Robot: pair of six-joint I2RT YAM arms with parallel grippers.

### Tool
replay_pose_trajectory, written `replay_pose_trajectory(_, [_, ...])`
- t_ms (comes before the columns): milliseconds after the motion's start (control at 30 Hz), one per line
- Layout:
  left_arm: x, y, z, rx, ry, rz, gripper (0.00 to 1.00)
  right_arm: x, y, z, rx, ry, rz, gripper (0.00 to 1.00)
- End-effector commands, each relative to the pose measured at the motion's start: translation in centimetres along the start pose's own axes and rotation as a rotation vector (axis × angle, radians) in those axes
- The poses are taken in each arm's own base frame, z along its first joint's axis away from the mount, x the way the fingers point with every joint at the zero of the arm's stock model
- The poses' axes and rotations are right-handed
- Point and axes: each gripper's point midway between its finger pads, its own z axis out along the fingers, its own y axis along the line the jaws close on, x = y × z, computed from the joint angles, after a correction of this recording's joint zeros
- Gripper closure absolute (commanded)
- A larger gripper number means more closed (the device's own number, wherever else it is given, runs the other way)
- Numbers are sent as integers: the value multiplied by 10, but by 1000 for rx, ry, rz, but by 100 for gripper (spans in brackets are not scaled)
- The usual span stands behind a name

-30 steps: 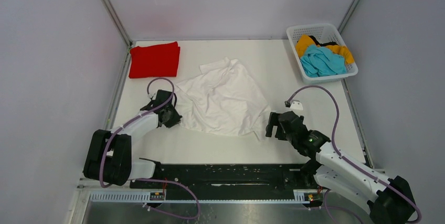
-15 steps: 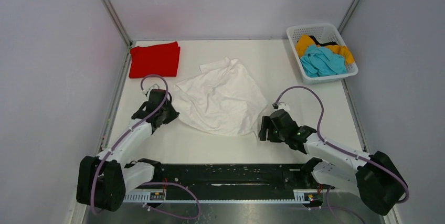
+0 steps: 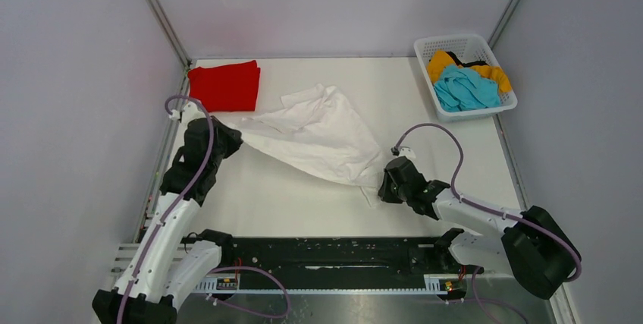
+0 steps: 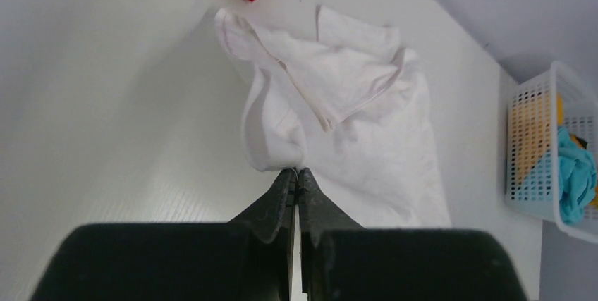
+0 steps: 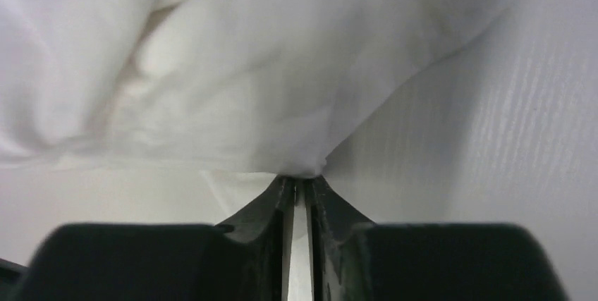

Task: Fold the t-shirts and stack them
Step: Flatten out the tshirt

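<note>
White tabletop between grey walls, with the white t-shirt mid-table. Since a second ago lifted and dragged leftward by the left gripper, held low at its near-right corner by the right gripper, both clamped on cloth. Likely stretching it flat for folding; red t-shirt folded at far left.

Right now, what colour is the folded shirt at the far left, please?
The folded shirt is red, clearest in the top view.

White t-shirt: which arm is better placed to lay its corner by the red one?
Probably left: left gripper pinches white t-shirt beside red t-shirt; right gripper holds the near-right corner.
</note>
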Motion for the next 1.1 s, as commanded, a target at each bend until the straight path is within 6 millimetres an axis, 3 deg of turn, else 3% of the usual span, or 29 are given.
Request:
replay_pose_trajectory(0, [-50, -7, -21, -21, -174, -23, 100, 8, -30, -7, 131, -5, 8, 90])
replay_pose_trajectory(33, [-53, -8, -23, -15, -185, -28, 100, 4, -32, -9, 135, -27, 13, 99])
replay_pose_trajectory(200, [-63, -18, -34, 24, -212, -41, 100, -18, -40, -24, 173, -143, 19, 100])
replay_pose_trajectory(300, [-85, -32, -53, 68, -265, -61, 100, -58, -65, -59, 356, -279, -16, 100])
replay_pose_trajectory(400, [-112, -53, -79, 145, -334, -83, 100, -107, -63, -102, 407, -455, -21, 100])
replay_pose_trajectory(600, [-165, -89, -147, 306, -481, -115, 100, -197, -34, -215, 309, -802, -17, 100])
replay_pose_trajectory(767, [-211, -101, -225, 385, -638, -138, 100, -246, -31, -343, 273, -1079, -7, 100])
replay_pose_trajectory(867, [-226, -111, -273, 485, -707, -145, 100, -256, -28, -405, 172, -1196, 56, 100])
replay_pose_trajectory(1000, [-237, -119, -335, 613, -787, -127, 100, -257, 13, -467, -140, -1274, -46, 100])
replay_pose_trajectory(1067, [-239, -117, -363, 656, -823, -120, 100, -255, 23, -495, -222, -1291, -90, 100])
